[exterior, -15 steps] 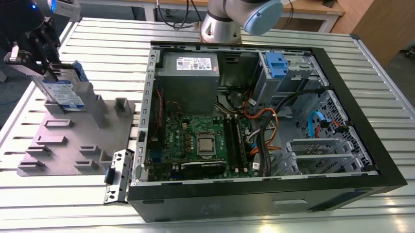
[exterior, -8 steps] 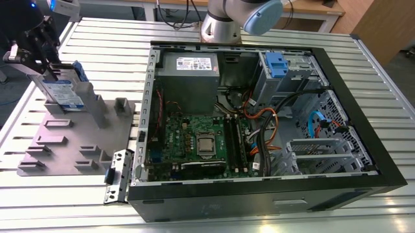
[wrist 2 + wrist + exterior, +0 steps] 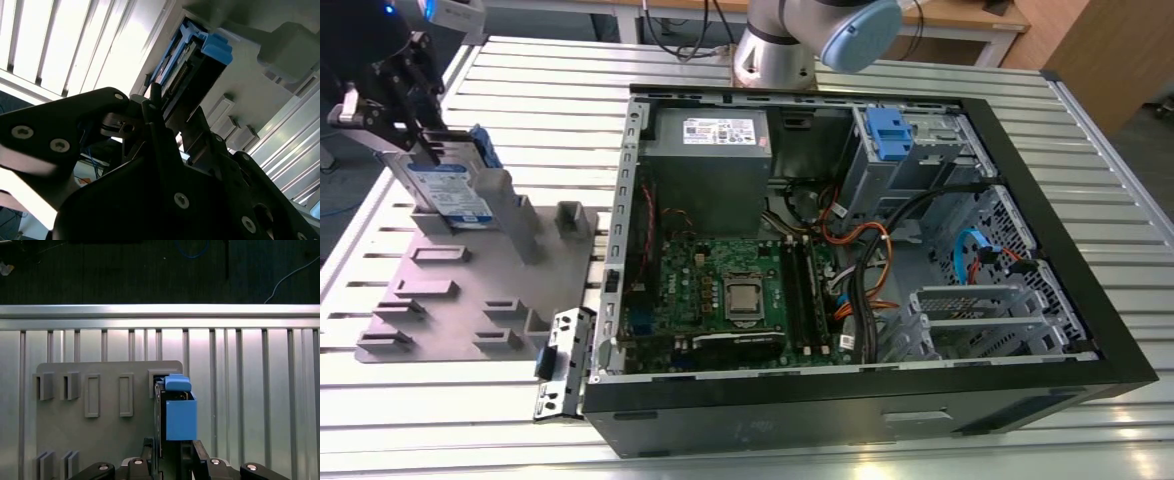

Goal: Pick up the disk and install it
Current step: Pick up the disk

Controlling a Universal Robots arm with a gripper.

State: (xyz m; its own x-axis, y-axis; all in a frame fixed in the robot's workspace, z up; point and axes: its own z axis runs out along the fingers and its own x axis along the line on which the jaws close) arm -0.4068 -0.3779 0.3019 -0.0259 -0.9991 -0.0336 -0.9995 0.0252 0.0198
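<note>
The disk [image 3: 454, 190] stands upright on its edge in a slot of the grey holder plate [image 3: 454, 295] at the exterior view's left. It is silver with a white-and-blue label and a blue carrier frame. My gripper [image 3: 416, 148] is at the disk's upper end, with a finger on each flat side, shut on it. In the first wrist view the disk [image 3: 178, 415] is seen edge-on, with my gripper [image 3: 175, 449] around it. In the second wrist view the blue frame [image 3: 216, 47] of the disk sticks out past my gripper [image 3: 172, 107].
An open computer case [image 3: 1074, 260] lies on the slatted metal table [image 3: 560, 70], at the exterior view's right of the holder plate. Inside it are a motherboard [image 3: 734, 290], a grey power-supply box [image 3: 710, 130], cables and a drive cage with a blue part [image 3: 887, 135]. The arm's base [image 3: 781, 45] stands behind the case.
</note>
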